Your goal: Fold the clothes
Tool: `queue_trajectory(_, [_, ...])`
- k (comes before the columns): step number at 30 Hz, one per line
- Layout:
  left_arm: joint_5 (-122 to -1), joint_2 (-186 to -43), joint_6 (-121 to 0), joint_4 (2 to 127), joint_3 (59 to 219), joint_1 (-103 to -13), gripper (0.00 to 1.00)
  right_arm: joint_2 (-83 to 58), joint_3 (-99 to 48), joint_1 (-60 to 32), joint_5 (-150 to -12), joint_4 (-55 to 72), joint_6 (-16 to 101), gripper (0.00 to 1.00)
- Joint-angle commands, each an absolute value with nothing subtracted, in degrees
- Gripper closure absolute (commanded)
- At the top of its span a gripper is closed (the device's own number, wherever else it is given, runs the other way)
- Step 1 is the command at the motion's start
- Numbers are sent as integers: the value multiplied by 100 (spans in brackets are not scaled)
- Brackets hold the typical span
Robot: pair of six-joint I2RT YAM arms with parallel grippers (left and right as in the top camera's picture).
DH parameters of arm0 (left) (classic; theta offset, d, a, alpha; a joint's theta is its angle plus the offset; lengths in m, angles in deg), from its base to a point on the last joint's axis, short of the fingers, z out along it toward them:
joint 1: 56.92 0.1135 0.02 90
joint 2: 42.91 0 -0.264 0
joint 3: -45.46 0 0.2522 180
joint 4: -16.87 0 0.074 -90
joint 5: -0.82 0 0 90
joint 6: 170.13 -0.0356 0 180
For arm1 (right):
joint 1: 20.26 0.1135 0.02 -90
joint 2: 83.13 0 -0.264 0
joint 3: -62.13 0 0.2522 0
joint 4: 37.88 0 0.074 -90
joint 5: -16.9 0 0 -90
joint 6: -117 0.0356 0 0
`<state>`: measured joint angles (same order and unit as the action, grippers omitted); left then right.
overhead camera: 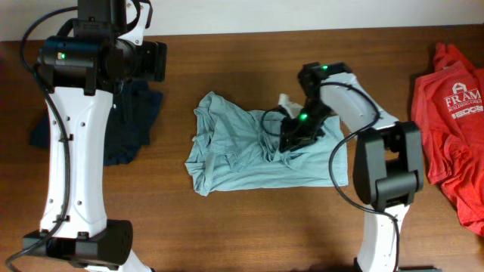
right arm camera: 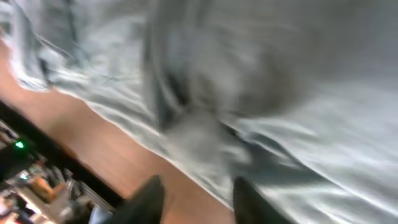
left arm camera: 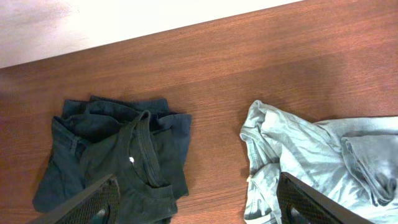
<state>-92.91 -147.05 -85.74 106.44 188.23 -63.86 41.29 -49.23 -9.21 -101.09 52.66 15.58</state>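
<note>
The pale grey-blue T-shirt (overhead camera: 242, 155) lies crumpled at the middle of the table, bunched up on its right side; it also shows in the left wrist view (left arm camera: 311, 155) and fills the blurred right wrist view (right arm camera: 249, 81). My right gripper (overhead camera: 291, 140) is low over the bunched right part, its fingers (right arm camera: 199, 196) apart with nothing between them. The navy T-shirt (overhead camera: 128, 121) lies crumpled at the left (left arm camera: 118, 155). The red white-lettered T-shirt (overhead camera: 454, 128) lies at the right edge. My left gripper (overhead camera: 157, 60) is held high at the back left, its fingers (left arm camera: 193, 208) wide open and empty.
The wooden table (overhead camera: 227, 227) ends at a pale wall strip along the back (left arm camera: 124, 18). The right arm's base (overhead camera: 386, 181) stands at the right front. The left arm's column (overhead camera: 72, 166) stands at the left front.
</note>
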Motion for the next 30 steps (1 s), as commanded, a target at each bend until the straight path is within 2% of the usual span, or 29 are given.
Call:
queue_trajectory(1, [-9354, -14648, -8631, 10629, 18876, -6388, 19, 3911, -4993, -888, -9890, 5303, 1698, 51])
queue_trajectory(3, [-9354, -14648, -8631, 10607, 18876, -6388, 19, 3911, -4987, -827, -9700, 5296, 1700, 43])
queue_trajectory(6, [-9354, -14648, -8633, 10609, 18876, -6388, 19, 3911, -4958, -702, -9582, 5244, 1711, 43])
queue_trajectory(8, [-9354, -14648, -8633, 10609, 18876, -6388, 19, 3911, -4912, -571, -9573, 5165, 1750, 51])
queue_trajectory(12, [-9354, -14648, -8633, 10613, 18876, -6388, 19, 3911, -4869, -230, -9482, 5126, 1849, 81])
queue_trajectory(14, [-9354, -14648, -8633, 10629, 18876, -6388, 19, 3911, -4864, -66, -9488, 5135, 1851, 90])
queue_trajectory(17, [-9354, -14648, -8633, 10672, 18876, -6388, 19, 3911, -4864, 240, -9484, 5220, 1849, 96])
queue_trajectory(26, [-9378, -14648, -8758, 10771, 18876, -6388, 19, 3911, -4864, 1053, -9173, 5570, 1829, 96])
queue_trajectory(27, [-9378, -14648, -8758, 10777, 18876, -6388, 19, 3911, -4864, 1123, -9117, 5589, 1829, 94])
queue_trajectory(29, [-9378, -14648, -8758, 10780, 18876, -6388, 19, 3911, -4864, 1245, -8939, 5616, 1835, 60])
queue_trajectory(30, [-9378, -14648, -8758, 10780, 18876, -6388, 19, 3911, -4864, 1280, -8780, 5616, 1892, 47])
